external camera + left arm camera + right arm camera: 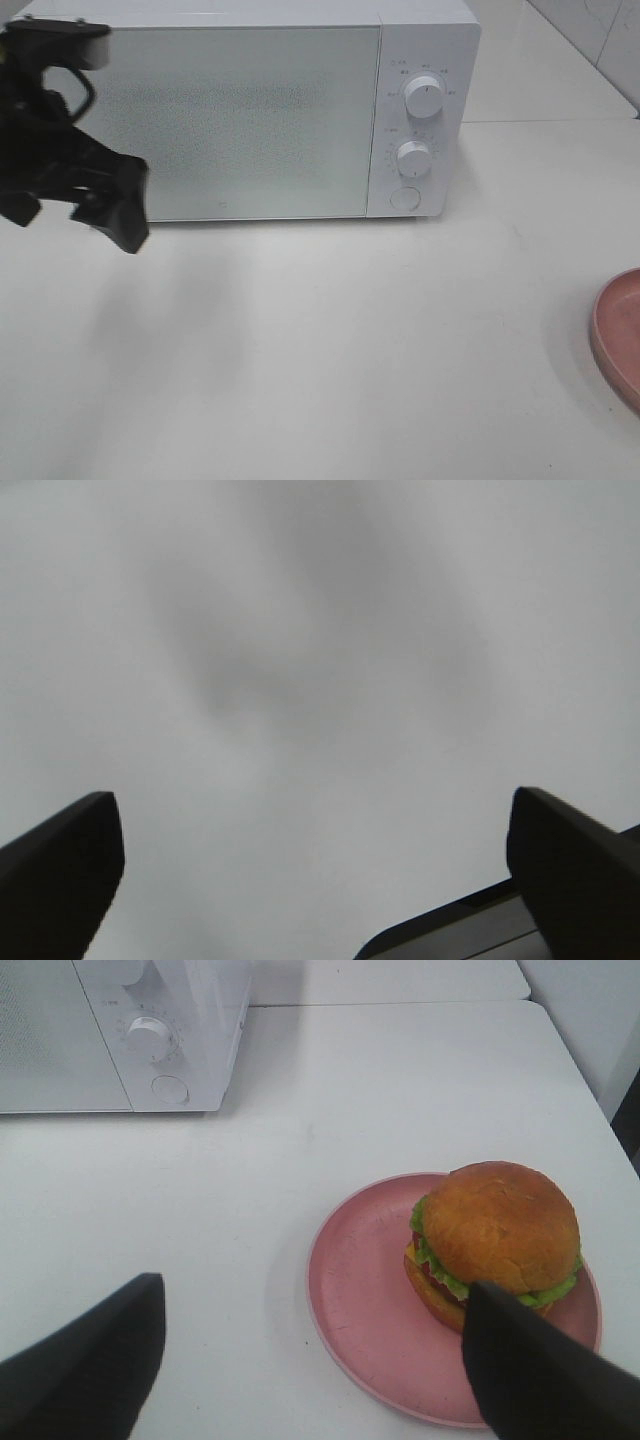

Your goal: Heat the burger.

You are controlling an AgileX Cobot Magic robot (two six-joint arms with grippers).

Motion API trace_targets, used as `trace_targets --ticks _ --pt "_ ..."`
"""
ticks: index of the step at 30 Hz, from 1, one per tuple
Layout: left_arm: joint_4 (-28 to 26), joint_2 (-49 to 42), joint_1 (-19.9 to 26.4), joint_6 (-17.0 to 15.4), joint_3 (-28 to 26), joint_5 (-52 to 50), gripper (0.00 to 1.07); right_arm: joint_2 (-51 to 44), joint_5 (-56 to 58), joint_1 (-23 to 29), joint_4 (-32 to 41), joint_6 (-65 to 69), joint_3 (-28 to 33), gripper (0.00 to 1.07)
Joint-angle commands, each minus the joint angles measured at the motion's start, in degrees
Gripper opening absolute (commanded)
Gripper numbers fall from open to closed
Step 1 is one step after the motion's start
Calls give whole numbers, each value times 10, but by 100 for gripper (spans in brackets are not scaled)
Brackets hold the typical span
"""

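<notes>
Microwave (240, 120) door closed. Left end effector (110, 215) open at 9 o'clock: hook the door edge squarely. Right end effector (310, 1360) open short and left of burger (497, 1243).

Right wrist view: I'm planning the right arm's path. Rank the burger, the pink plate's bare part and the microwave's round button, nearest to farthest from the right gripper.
1. Burger, just beyond one fingertip of the right gripper.
2. Plate's bare part, beside the burger; too close to call.
3. Microwave button, far across the table.

White microwave (240, 110) with a speckled grey-white door and white knobs, sitting on a plain white table (330, 350). Pink plate (370, 1310), golden-brown burger (498, 1240) with green lettuce, and black grippers.
</notes>
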Motion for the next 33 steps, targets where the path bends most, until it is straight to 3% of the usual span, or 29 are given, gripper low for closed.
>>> trace_targets --ticks 1,3,4,6,14,33 --pt "-12 -23 44 16 12 29 100 -14 -6 -5 -1 -7 2 76" --pt "-28 -58 105 33 28 48 100 -14 -6 -5 -1 -7 2 76" --pt "-28 -58 105 33 28 48 100 -14 -6 -5 -1 -7 2 76" --pt "-29 -96 156 41 54 49 100 -14 -6 -5 -1 -7 2 76" --pt "-29 -214 246 46 160 50 100 -14 -6 -5 -1 -7 2 76" --pt "-21 -501 253 48 357 16 100 -14 -6 -5 -1 -7 2 76"
